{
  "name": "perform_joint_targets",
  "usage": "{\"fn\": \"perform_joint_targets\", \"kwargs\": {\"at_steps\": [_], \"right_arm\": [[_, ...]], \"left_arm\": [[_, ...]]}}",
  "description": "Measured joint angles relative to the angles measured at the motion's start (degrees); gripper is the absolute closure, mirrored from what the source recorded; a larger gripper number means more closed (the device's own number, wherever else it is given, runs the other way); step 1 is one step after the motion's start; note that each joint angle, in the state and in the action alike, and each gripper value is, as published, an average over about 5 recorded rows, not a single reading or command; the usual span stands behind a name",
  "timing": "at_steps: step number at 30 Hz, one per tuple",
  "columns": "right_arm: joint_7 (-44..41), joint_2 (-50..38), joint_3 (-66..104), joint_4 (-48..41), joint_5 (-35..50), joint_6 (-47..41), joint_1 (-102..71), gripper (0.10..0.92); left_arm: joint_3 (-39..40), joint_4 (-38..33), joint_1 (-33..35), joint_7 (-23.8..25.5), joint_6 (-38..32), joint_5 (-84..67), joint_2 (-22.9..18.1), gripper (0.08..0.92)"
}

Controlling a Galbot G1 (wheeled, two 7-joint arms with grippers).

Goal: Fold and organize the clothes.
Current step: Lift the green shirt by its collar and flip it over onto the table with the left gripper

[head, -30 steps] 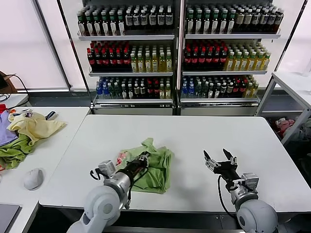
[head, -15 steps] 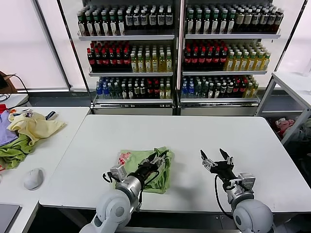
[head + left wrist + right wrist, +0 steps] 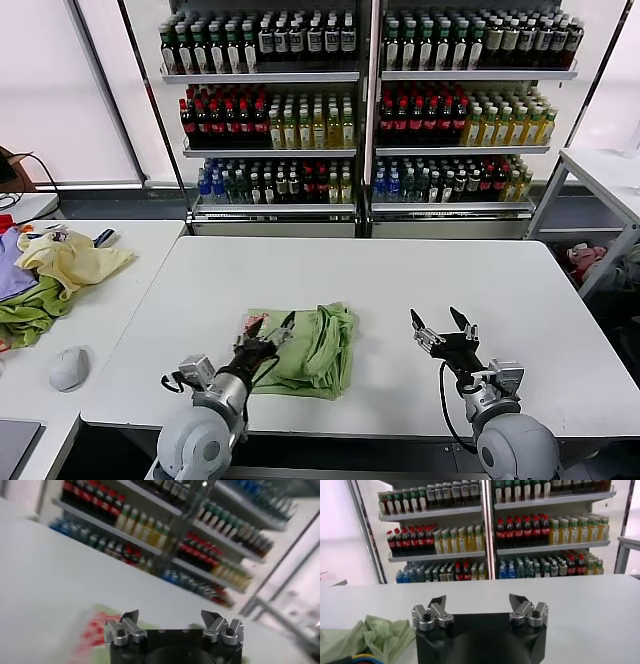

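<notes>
Your shirt (image 3: pixel 305 348) lies bunched near the surface (image 3: pixel 420 270) front edge. Your left claw (image 3: pixel 268 336) hovers spread at its left side, holding nothing, drawing back after letting go. Right claw (image 3: pixel 442 330) waits spread, well apart.

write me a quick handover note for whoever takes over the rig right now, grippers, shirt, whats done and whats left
Left gripper: jaws open, holding nothing, at the left edge of the light green shirt, near its red-and-white print.
Right gripper: jaws open, empty, over bare white table to the right of the shirt, idle.
Shirt: lies near the table's front edge as a rough, rumpled bundle, partly folded.
Done: the shirt is gathered into a compact shape.
Left: flatten it, square up the folds, then set it in place.
Pale yellow garment and darker green cloth on the side table are not part of this.
</notes>
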Motion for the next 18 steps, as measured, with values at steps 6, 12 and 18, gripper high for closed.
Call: {"fn": "perform_joint_targets", "kwargs": {"at_steps": [6,12,18], "right_arm": [[-0.02,0.27,0.12,0.35,-0.46,0.01,-0.35,0.203],[-0.05,0.39,0.43,0.77,-0.72,0.06,-0.73,0.203],[-0.09,0.31,0.73,1.16,-0.79,0.09,-1.07,0.203]], "left_arm": [[-0.04,2.48,0.47,0.04,0.16,9.01,0.75,0.177],[0.78,4.01,0.02,-0.04,1.82,13.25,1.27,0.177],[1.18,5.08,-0.27,-0.85,4.35,14.35,1.45,0.218]]}}
